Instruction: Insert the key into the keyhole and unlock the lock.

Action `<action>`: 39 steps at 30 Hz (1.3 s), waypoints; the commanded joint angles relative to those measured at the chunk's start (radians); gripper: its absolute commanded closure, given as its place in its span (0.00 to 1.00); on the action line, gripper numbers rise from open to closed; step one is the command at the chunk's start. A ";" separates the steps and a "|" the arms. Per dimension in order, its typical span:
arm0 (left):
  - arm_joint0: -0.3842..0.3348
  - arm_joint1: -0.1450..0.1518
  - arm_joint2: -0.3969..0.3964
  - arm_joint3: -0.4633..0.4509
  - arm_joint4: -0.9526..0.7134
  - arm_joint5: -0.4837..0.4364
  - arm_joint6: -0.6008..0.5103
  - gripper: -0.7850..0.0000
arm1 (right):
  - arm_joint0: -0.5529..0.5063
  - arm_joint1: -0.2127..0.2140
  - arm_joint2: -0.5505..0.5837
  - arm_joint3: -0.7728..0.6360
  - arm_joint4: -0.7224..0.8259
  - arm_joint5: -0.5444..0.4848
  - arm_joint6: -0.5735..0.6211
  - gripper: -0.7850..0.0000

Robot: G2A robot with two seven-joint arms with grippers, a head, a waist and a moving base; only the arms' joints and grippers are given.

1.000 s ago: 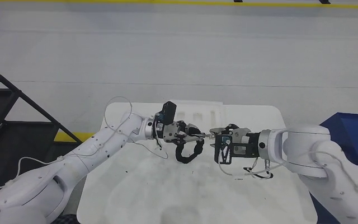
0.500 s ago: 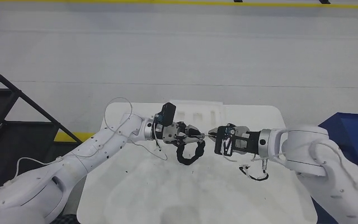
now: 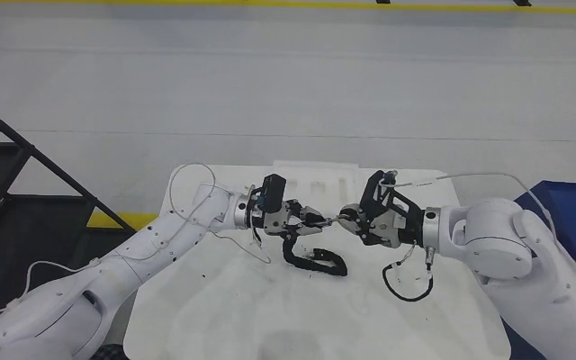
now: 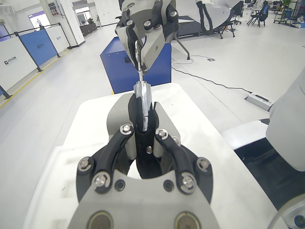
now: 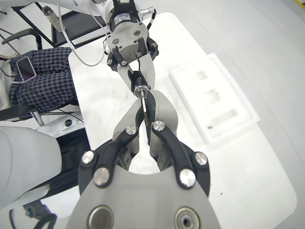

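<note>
The lock cylinder (image 4: 142, 110) is chromed metal, smooth and mirror-glossy. Its black cable (image 3: 319, 264) looks like a matt rubber or plastic sheath. The key (image 5: 143, 107) is bare bright metal with a duller shine. The left gripper (image 4: 142, 103) and right gripper (image 5: 144, 101) have fingers (image 4: 116, 113) of a smooth matt grey material; whether plastic or painted metal I cannot tell. They are lined with matt black pads (image 4: 132, 110), linked by semi-gloss black bars and fixed with polished steel screws. The foam tray (image 5: 195, 106) is white, matt and faintly grainy. The table (image 5: 238, 179) is smooth white with a low sheen and a few scuffs.
</note>
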 commanded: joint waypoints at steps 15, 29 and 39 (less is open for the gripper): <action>0.055 -0.010 -0.033 0.066 0.102 -0.003 -0.187 1.00 | 0.003 0.010 0.035 0.011 0.041 0.011 0.097 0.00; 0.114 -0.063 0.112 0.082 0.166 -0.045 -0.261 1.00 | -0.052 0.021 0.082 0.011 0.024 -0.037 0.039 0.00; 0.086 -0.121 0.193 0.173 0.132 -0.045 -0.302 0.00 | -0.046 0.018 0.066 0.047 -0.023 -0.138 -0.037 0.00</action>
